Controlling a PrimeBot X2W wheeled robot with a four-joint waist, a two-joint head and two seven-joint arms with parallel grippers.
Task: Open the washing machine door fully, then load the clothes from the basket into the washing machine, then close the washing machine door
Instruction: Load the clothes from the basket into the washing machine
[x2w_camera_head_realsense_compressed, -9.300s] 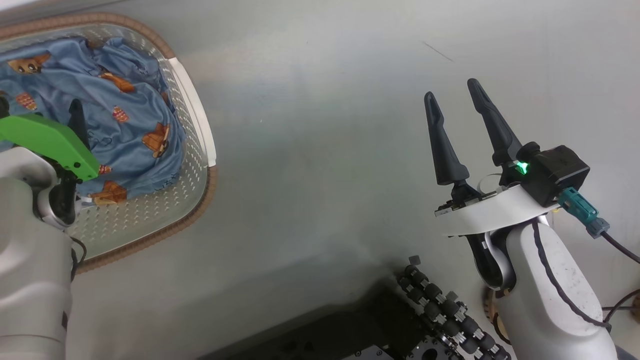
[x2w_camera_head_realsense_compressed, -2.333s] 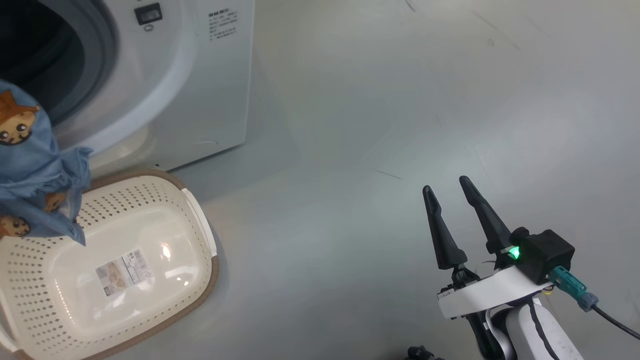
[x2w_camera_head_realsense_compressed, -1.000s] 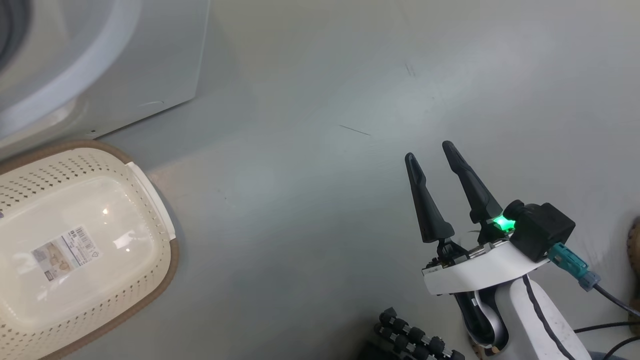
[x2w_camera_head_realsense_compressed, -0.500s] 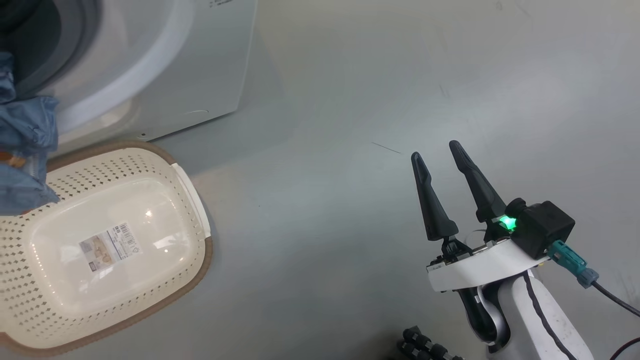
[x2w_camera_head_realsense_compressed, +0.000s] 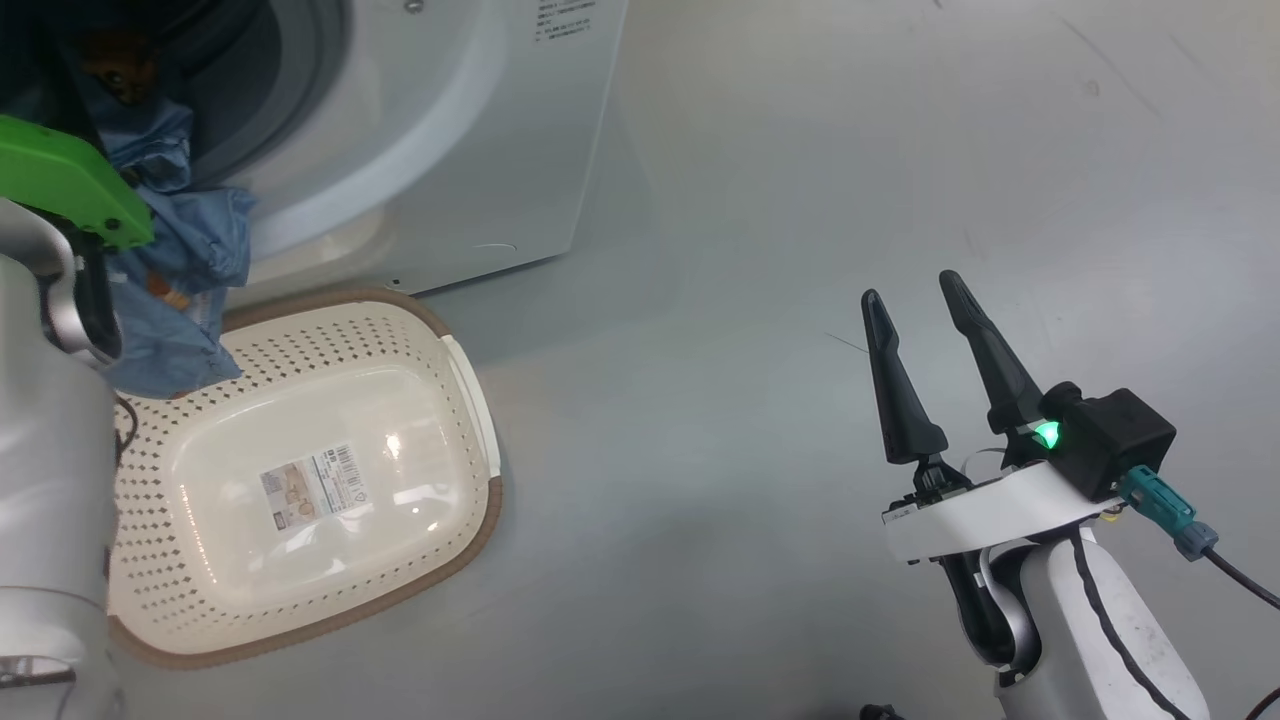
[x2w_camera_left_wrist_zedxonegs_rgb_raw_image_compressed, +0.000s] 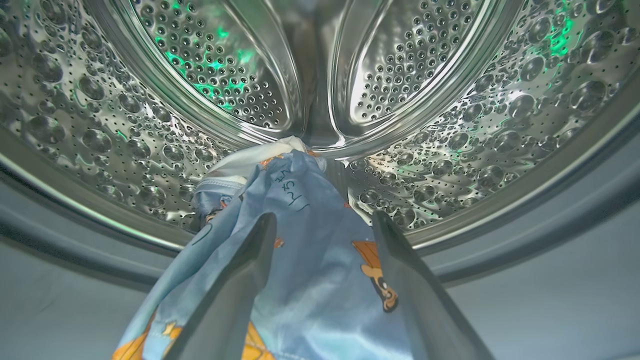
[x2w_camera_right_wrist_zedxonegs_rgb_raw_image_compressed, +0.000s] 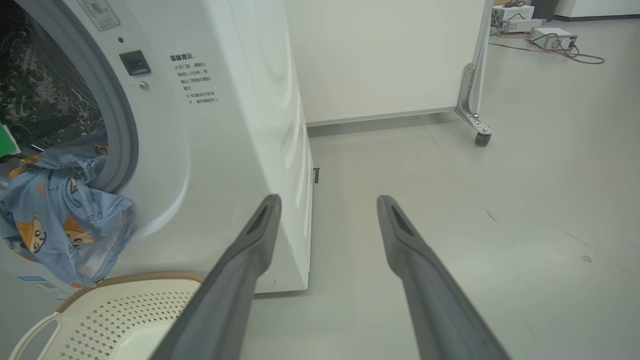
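Now the left pincer (x2w_camera_left_wrist_zedxonegs_rgb_raw_image_compressed: 324, 217) gapes wide at the drum (x2w_camera_left_wrist_zedxonegs_rgb_raw_image_compressed: 220, 75), gripping nothing, the clothes (x2w_camera_right_wrist_zedxonegs_rgb_raw_image_compressed: 60, 215) half inside the washing machine (x2w_camera_head_realsense_compressed: 480, 120), half dangling above the basket (x2w_camera_head_realsense_compressed: 440, 470): that tail wants pushing deeper.

The clothes (x2w_camera_head_realsense_compressed: 190, 250) were light blue, printed with small orange-brown cartoon figures, with a cream-white part among them. The basket (x2w_camera_head_realsense_compressed: 400, 330) was cream-white, dotted with rows of diamond-shaped holes; its rim was brown and woven-looking, and a pale printed label (x2w_camera_head_realsense_compressed: 315, 485) sat on its bottom. The washing machine (x2w_camera_head_realsense_compressed: 470, 150) was white, its gasket (x2w_camera_right_wrist_zedxonegs_rgb_raw_image_compressed: 122, 125) grey, its drum (x2w_camera_left_wrist_zedxonegs_rgb_raw_image_compressed: 500, 125) shiny steel patterned with dimples and fine holes, flecked with green reflections. The right tool (x2w_camera_head_realsense_compressed: 909, 288) had black fingers. The floor (x2w_camera_head_realsense_compressed: 750, 200) was pale grey.
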